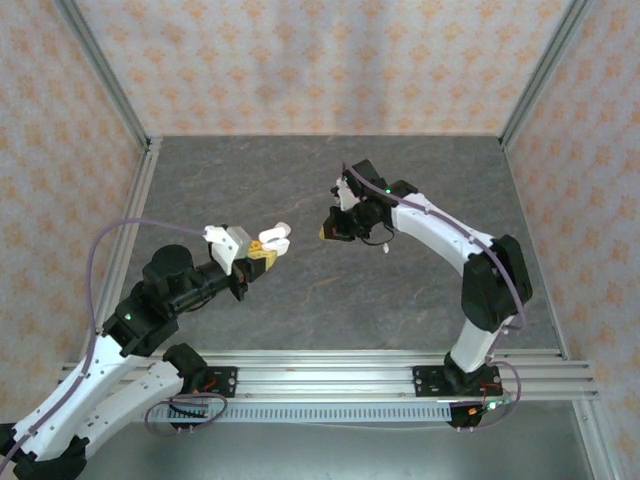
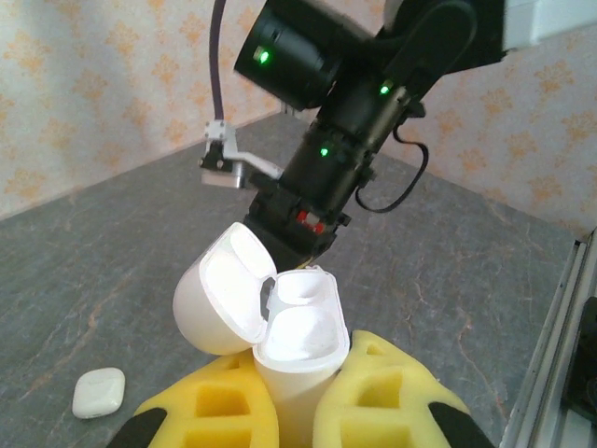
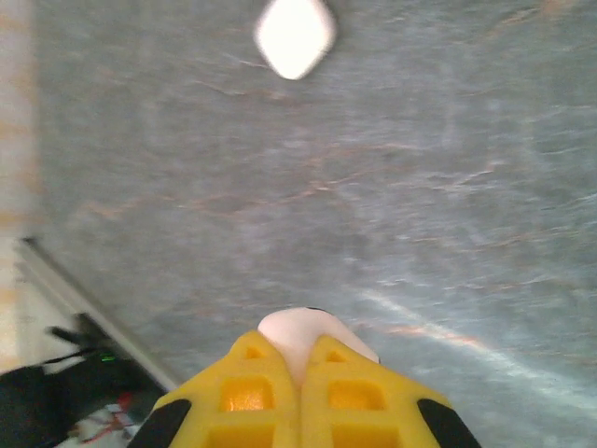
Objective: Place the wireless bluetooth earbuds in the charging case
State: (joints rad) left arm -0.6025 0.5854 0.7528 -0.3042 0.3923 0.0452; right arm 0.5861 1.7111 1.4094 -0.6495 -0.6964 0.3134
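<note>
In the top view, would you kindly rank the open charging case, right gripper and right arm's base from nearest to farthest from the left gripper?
1. open charging case, held in the left gripper itself.
2. right gripper, gripping an earbud, just right of it.
3. right arm's base, far right by the near rail.

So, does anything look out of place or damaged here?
Nothing looks damaged or spilled. The left gripper holds the open case, lid hinged back; a second closed white case lies flat on the table.
</note>
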